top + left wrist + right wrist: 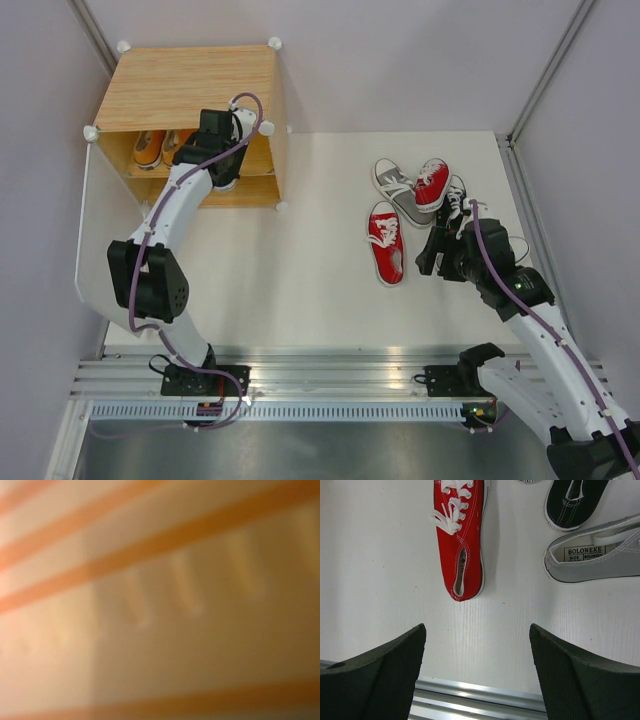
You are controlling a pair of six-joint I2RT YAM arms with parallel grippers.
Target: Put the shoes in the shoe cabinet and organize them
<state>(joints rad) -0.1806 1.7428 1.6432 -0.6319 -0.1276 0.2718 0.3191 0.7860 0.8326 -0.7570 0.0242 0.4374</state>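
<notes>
Light wood-grain cube shoe cabinet (190,85) is open at the front. Orange canvas sneakers (150,150) sit on its inner shelf, left side. Left arm (185,195) reaches into the cabinet front. The left jaws are hidden there and the left wrist view is only an orange-tan blur, so I cannot tell if they are clenched or released.

5 more sneakers lie on the white counter (300,270) right of the cabinet, well apart from it:
- near red canvas lace-up sneaker (462,545)
- second red sneaker (432,183)
- two grey sneakers (600,555)
- black sneaker (572,500)

Right arm (510,290) is the nearer one, with the right jaws released wide and nothing between them. The near red sneaker lies just ahead of them, slightly left of centre. Its heel is toward the jaws and its long axis runs straight away. Likely the right arm's pick, closing across the shoe's width.
</notes>
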